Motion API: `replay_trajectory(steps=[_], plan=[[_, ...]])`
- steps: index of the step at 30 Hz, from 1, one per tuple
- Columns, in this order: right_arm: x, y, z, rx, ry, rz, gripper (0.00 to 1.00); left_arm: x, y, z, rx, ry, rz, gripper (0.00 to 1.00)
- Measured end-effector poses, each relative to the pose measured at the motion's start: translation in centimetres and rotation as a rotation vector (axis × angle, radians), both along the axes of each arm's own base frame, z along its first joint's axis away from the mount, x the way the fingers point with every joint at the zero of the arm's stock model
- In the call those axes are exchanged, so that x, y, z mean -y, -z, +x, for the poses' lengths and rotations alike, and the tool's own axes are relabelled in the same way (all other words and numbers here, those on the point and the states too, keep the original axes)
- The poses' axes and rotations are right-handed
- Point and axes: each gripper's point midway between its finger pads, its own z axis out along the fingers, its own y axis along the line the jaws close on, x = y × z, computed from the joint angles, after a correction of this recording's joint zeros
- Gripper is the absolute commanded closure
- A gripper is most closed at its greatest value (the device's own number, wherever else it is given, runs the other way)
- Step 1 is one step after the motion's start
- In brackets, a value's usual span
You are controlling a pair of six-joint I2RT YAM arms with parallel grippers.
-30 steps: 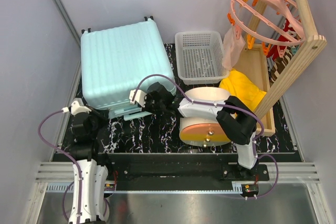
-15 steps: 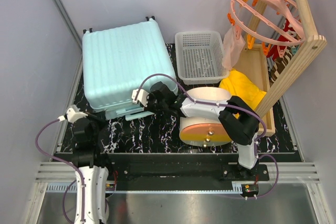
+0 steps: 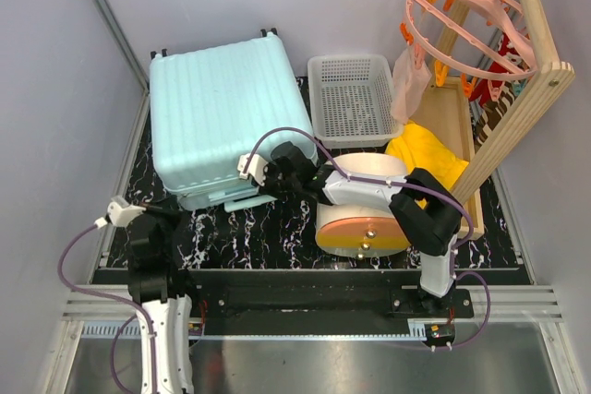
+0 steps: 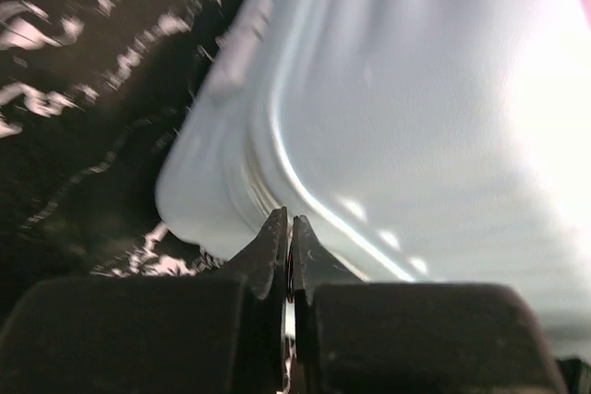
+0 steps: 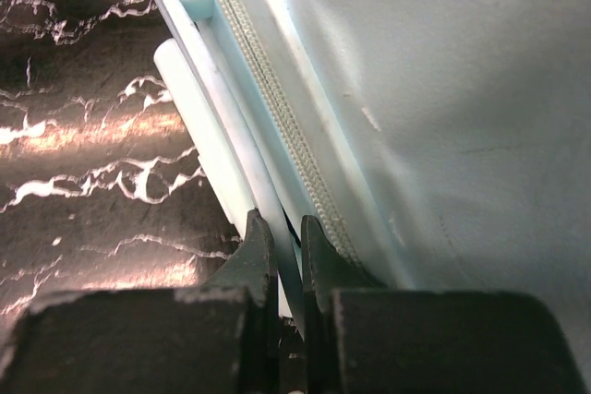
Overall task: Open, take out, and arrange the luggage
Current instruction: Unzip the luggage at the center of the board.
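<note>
The luggage [image 3: 222, 113], a pale mint-blue ribbed hard-shell case, lies flat and closed at the back left of the marbled mat. My right gripper [image 3: 257, 184] reaches to its near edge and is shut on the thin pale handle bar [image 5: 208, 136], which runs between the fingertips [image 5: 259, 237] beside the zipper seam of the luggage [image 5: 416, 89]. My left gripper [image 3: 174, 216] sits near the left front, shut with nothing in it. In the left wrist view its closed tips [image 4: 288, 223] point at the rounded near corner of the luggage [image 4: 416, 117], a short way off it.
A white mesh basket [image 3: 351, 99] stands right of the case. A cream cylinder with an orange end [image 3: 362, 205] lies under my right arm. Yellow cloth [image 3: 425, 159] rests on a wooden tray [image 3: 457, 117], under a wooden rack [image 3: 517, 71] with a pink round hanger [image 3: 466, 25].
The luggage has shifted a little to the right with my right gripper on its handle. My left arm has moved a little to the left.
</note>
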Motion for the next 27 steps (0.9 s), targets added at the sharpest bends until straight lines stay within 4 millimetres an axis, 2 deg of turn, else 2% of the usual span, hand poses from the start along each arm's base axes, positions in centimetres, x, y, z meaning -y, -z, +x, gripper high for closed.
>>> replay_trajectory(steps=[3, 5, 7, 9, 12, 13, 15, 16, 19, 27], plan=[[0.9, 0.0, -0.3, -0.027, 0.001, -0.013, 1.0, -1.7, -0.1, -0.9, 0.006, -0.098, 0.02, 1.0], [1.8, 0.0, -0.2, -0.031, 0.007, -0.033, 1.0, -4.5, 0.3, -2.2, -0.019, -0.25, 0.068, 1.0], [2.4, 0.0, 0.1, -0.028, 0.01, -0.051, 1.0, -6.2, 0.4, -3.2, -0.035, -0.345, 0.096, 1.0], [2.9, 0.0, 0.2, -0.026, 0.009, -0.061, 1.0, -7.1, 0.6, -4.0, -0.055, -0.399, 0.12, 1.0], [3.0, 0.0, 0.2, -0.025, 0.009, -0.064, 1.0, -7.5, 0.9, -4.5, -0.079, -0.412, 0.149, 1.0], [3.0, -0.1, 0.2, -0.025, 0.008, -0.064, 1.0, -7.4, 0.8, -4.5, -0.082, -0.404, 0.161, 0.96], [3.0, -0.1, 0.2, -0.026, 0.008, -0.064, 1.0, -7.1, 0.4, -4.2, -0.084, -0.366, 0.187, 0.83], [3.0, -0.1, 0.2, -0.027, 0.009, -0.065, 1.0, -6.8, 0.3, -4.1, -0.083, -0.343, 0.198, 0.6], [3.1, 0.0, 0.1, -0.028, 0.009, -0.067, 1.0, -4.7, -0.4, -3.2, -0.074, -0.214, 0.214, 0.4], [3.1, -0.1, 0.1, -0.035, 0.001, -0.067, 1.0, 1.3, -2.2, -1.4, -0.082, 0.129, 0.2, 0.33]])
